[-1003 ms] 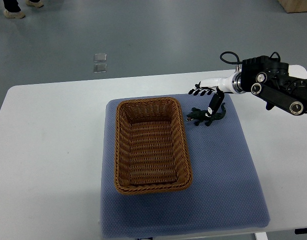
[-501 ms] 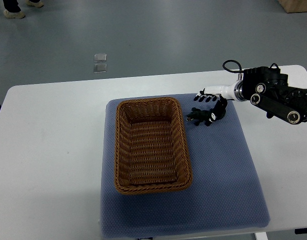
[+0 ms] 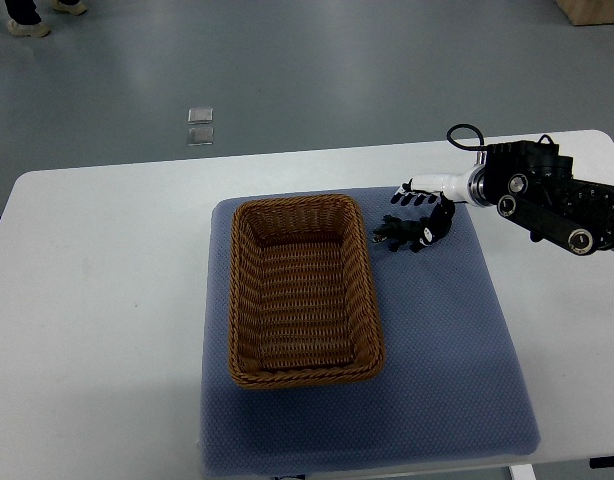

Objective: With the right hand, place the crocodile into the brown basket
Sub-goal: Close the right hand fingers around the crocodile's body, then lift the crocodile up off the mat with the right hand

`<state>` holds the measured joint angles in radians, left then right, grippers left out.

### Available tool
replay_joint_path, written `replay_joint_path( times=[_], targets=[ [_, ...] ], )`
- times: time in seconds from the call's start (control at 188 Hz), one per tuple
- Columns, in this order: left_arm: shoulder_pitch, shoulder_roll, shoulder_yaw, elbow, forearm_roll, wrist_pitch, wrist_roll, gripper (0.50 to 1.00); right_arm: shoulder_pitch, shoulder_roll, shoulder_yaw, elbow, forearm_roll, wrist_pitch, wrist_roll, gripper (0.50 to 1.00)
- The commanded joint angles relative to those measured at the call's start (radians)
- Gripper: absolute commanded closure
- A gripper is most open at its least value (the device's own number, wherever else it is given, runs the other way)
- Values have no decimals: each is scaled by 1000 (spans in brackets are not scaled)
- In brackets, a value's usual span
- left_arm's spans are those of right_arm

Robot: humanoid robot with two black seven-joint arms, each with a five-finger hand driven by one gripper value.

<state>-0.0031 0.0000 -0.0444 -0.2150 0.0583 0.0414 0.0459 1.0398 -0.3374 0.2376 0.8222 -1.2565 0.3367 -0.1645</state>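
Note:
A dark green toy crocodile (image 3: 399, 233) lies on the blue mat (image 3: 457, 340), just right of the brown wicker basket (image 3: 359, 300), which holds nothing. My right hand (image 3: 425, 212) comes in from the right edge and sits low over the crocodile's tail end. Its fingers (image 3: 412, 199) are spread in a row just behind the toy. The thumb lies against the tail side, and the tail is partly hidden under it. The crocodile still rests on the mat. My left arm is out of view.
The mat covers the middle of a white table (image 3: 97, 300). The black right forearm (image 3: 552, 195) with its cable loop stretches over the table's far right corner. A person's shoes (image 3: 27, 20) show on the floor at top left.
My right hand has come down and slightly right onto the crocodile, the thumb now against its tail. The crocodile and the basket have not moved.

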Motion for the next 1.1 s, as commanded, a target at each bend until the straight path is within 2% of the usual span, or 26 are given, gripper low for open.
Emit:
replay_joint_path(
  times=[0.0,0.112,0.208,0.427,0.592,0.645,0.688,0.693,1.093],
  targets=[
    [0,0,-2,0,0,0,0,500,-7,3,-1,0,-1,-5,0,648],
    [0,0,-2,0,0,0,0,500,-11,3,-3,0,-1,-5,2,701],
    [0,0,-2,0,0,0,0,500,-12,3,-3,0,-1,-7,2,713],
    [0,0,-2,0,0,0,0,500,-24,5,-1,0,-1,-22,7,789],
    [0,0,-2,0,0,0,0,500,-35,17,-3,0,-1,-31,8,920],
    [0,0,-2,2,0,0,0,500,-35,15,-1,0,-1,-31,8,942],
    [0,0,-2,2,0,0,0,500,-35,14,-1,2,-1,-31,11,983],
    [0,0,-2,2,0,0,0,500,-35,14,-1,2,-1,-31,13,1000],
    [0,0,-2,0,0,0,0,500,-11,-8,3,9,5,-25,14,1000]
  ],
)
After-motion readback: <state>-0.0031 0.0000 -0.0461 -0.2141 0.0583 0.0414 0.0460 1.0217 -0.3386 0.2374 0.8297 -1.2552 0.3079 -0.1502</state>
